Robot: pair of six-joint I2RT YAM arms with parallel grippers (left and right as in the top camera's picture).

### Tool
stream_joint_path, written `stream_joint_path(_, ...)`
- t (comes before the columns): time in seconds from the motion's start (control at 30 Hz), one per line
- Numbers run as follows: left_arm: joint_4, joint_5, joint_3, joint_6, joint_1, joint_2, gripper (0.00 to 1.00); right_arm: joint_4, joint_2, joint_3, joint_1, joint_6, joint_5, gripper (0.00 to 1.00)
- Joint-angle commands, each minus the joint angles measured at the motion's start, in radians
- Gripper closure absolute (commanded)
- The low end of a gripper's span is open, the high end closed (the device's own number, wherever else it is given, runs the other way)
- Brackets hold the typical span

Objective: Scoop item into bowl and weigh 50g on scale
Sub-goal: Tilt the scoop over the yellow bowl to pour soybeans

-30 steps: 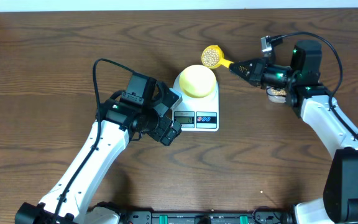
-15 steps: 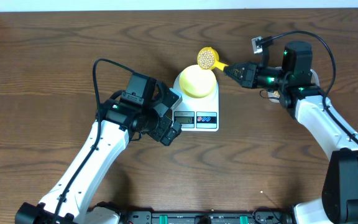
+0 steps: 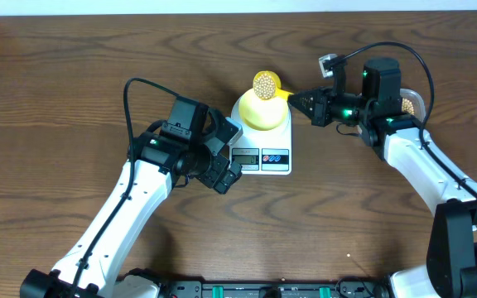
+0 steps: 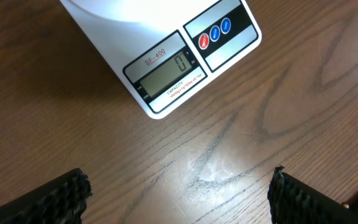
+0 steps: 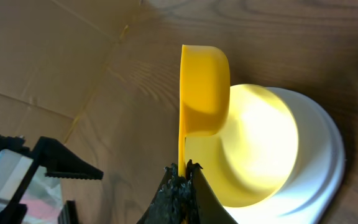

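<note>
My left gripper (image 4: 179, 198) hangs just left of centre in the overhead frame, jaws spread wide and empty above bare wood. Just beyond it sits the scale (image 4: 166, 71), display reading 0, with the bowl (image 3: 262, 112) on its platform. Over the bowl's far rim the scoop (image 5: 204, 87) carries beans (image 3: 264, 83). My right gripper (image 3: 298, 97), reaching in from the upper right, is pinched tight on its handle.

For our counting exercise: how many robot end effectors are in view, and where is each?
2. The left end effector is open, beside the scale near its display. The right end effector is shut on the handle of the yellow scoop, by the bowl.
</note>
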Motion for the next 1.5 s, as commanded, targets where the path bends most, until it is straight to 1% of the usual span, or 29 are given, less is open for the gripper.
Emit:
stream_joint_path(0.0, -0.004, -0.01, -0.002, 0.017, -0.002, -0.003, 0.06, -0.006, 0.011, 0.0, 0.004, -0.076, 0.019, 0.99)
stream_joint_path(0.13, -0.004, -0.01, -0.002, 0.017, -0.002, -0.003, 0.06, -0.04, 0.011, 0.0, 0.005, -0.178, 0.019, 0.99)
stream_joint_path(0.43, -0.004, -0.01, -0.002, 0.017, -0.002, -0.003, 0.06, -0.05, 0.011, 0.0, 0.004, -0.186, 0.02, 0.99)
stream_joint_path(0.53, -0.004, -0.01, -0.002, 0.017, -0.002, -0.003, 0.06, -0.067, 0.011, 0.0, 0.005, -0.239, 0.024, 0.99)
stream_joint_path(0.63, -0.004, -0.01, -0.002, 0.017, -0.002, -0.003, 0.06, -0.097, 0.011, 0.0, 0.005, -0.263, 0.087, 0.99)
stream_joint_path(0.77, -0.004, -0.01, -0.002, 0.017, -0.002, -0.003, 0.06, -0.112, 0.011, 0.0, 0.005, -0.327, 0.101, 0.99)
stream_joint_path(1.33, -0.004, -0.01, -0.002, 0.017, -0.002, -0.003, 0.06, -0.102, 0.009, 0.001, 0.005, -0.335, 0.101, 0.99)
stream_joint_path(1.47, -0.004, -0.01, -0.002, 0.017, -0.002, -0.003, 0.06, -0.102, 0.009, 0.001, 0.005, -0.364, 0.111, 0.99)
